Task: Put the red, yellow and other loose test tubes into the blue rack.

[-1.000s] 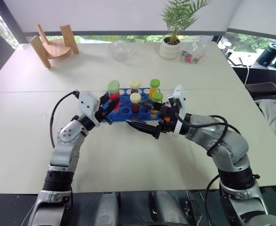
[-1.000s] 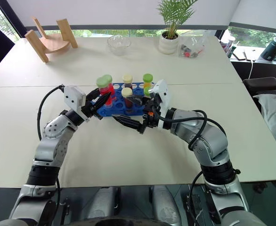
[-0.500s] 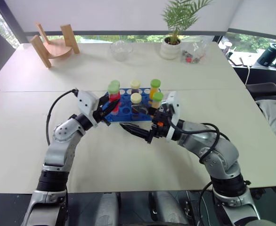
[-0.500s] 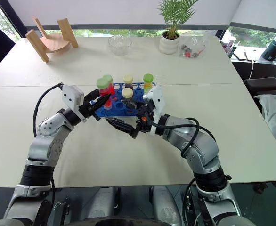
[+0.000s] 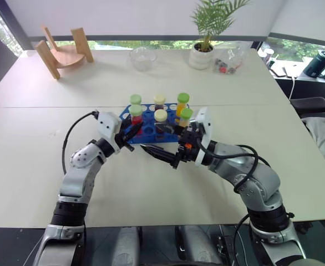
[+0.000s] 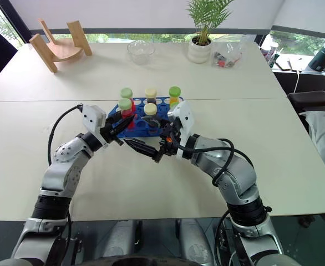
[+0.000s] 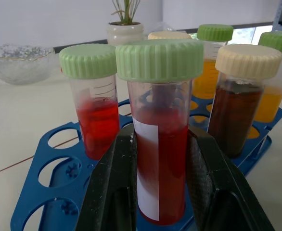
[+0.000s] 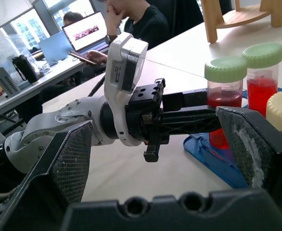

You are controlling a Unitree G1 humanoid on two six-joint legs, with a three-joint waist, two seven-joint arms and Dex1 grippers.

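The blue rack (image 5: 147, 118) stands mid-table with several capped tubes upright in it: a red one (image 5: 135, 101), two brown ones and two yellow-orange ones (image 5: 182, 106). My left gripper (image 7: 160, 138) is shut on a green-capped red tube (image 5: 136, 115), upright at the rack's near left corner. Its lower end reaches the rack's top plate (image 7: 44, 168); whether it sits in a hole is hidden by the fingers (image 7: 113, 187). My right gripper (image 5: 161, 146) stands open and empty in front of the rack, pointing toward the left gripper (image 8: 179, 118).
A wooden stand (image 5: 62, 52), a glass bowl (image 5: 143, 58), a potted plant (image 5: 203, 52) and a clear bag of small items (image 5: 227, 62) line the table's far side. A kettle (image 5: 320, 64) sits off the table at right. People sit at a laptop (image 8: 85, 31).
The held red tube has sunk a little; its cap now sits below the rear red tube's cap. My right arm drew in toward the left early on, then kept still, its gripper open.
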